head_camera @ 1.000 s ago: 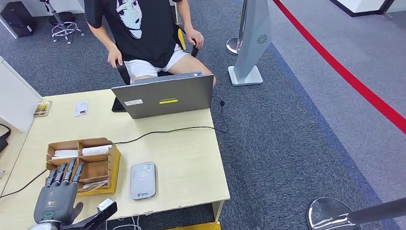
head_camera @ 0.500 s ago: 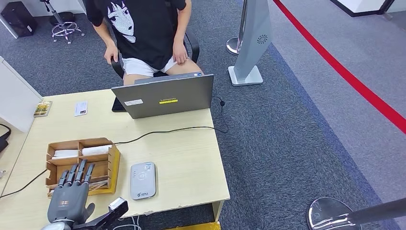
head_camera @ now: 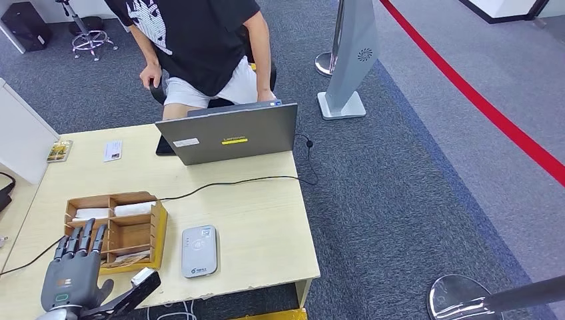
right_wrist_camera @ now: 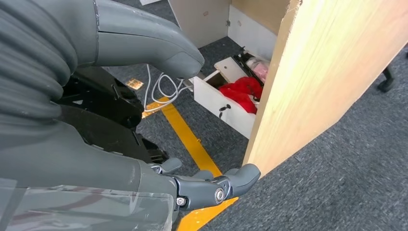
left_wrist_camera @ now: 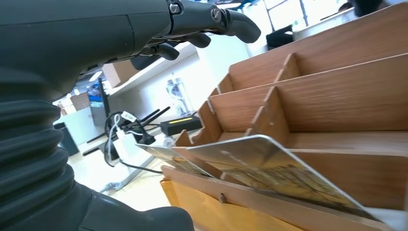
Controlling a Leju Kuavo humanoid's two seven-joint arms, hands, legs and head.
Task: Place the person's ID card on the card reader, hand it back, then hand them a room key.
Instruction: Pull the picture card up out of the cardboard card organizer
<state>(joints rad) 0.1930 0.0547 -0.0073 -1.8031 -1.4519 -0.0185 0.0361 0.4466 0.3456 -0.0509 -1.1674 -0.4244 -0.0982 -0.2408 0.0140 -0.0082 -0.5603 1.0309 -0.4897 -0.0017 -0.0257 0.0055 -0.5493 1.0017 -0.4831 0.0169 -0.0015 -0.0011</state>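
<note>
Fingers spread, my left hand (head_camera: 72, 277) hovering empty at wooden organizer (head_camera: 143, 203) 7 o'clock corner — reaching for room key cards (left_wrist_camera: 269, 166); right hand (right_wrist_camera: 211, 187) hanging, grip unclear.

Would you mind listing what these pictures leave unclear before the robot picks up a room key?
- Small card at the table's far left, head view: too small to tell whether it is the ID.
- Cards in the wooden organizer, left wrist view: print blurred, cut by the edge.
- Left hand: partly cut off by the head view's bottom edge.
- Right hand, right wrist view: beside the table edge, empty.
</note>
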